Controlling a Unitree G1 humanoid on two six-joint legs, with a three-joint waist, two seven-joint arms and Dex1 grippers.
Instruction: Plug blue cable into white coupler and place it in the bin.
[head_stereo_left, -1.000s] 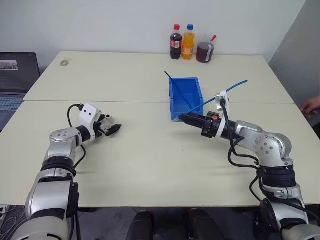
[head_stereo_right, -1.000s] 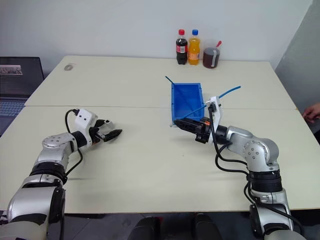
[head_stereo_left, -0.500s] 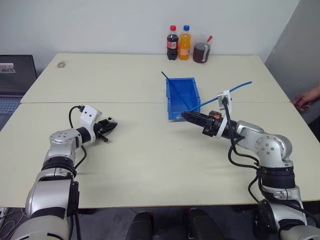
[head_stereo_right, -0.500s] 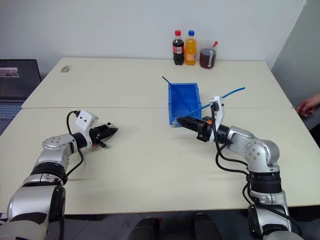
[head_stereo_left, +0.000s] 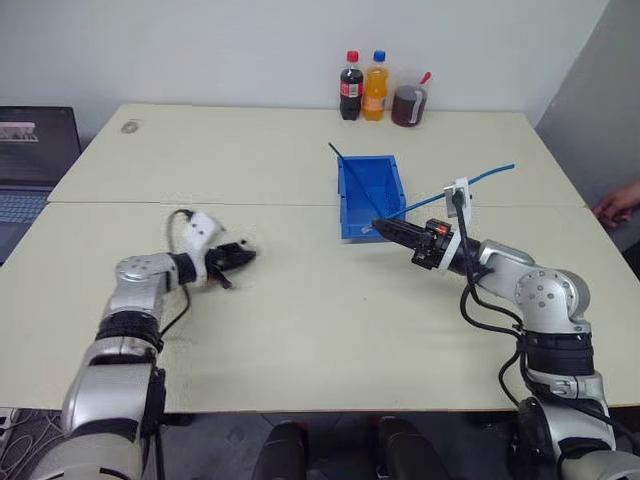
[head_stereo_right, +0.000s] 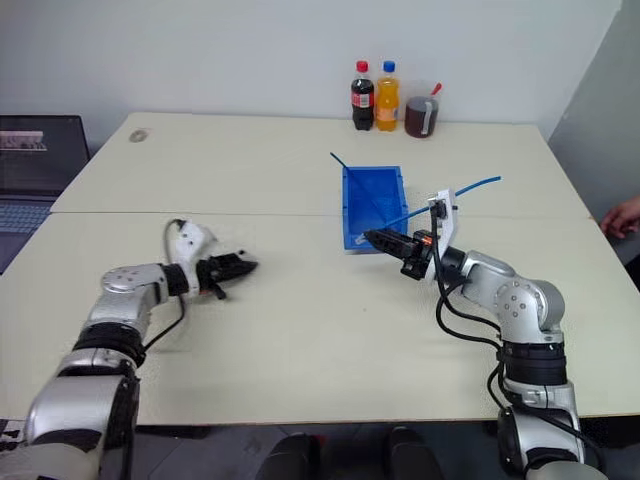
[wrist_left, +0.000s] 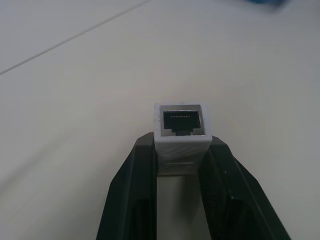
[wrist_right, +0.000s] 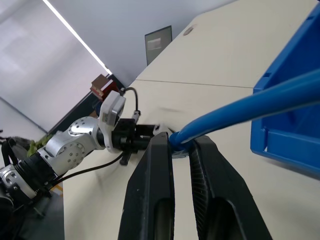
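The left gripper is closed on the white coupler, a small boxy white plastic block. The left wrist view shows what the head views cannot resolve: the coupler's dark socket face, with its row of contacts, faces back toward the wrist camera, above the bare cream table. In the head views the left gripper points across the table toward the right arm.

The right gripper is clamped on the blue cable, a thin, stiff, light-blue cable, close to its plug end. The right wrist view shows the left gripper beyond the held plug end, apart from it. In the head views the cable's long axis rises from the right gripper back over the right wrist, its free end up and to the right.

The bin, a small rectangular bright blue plastic container, stands just behind the right gripper. A darker thin blue cable leans out of it.
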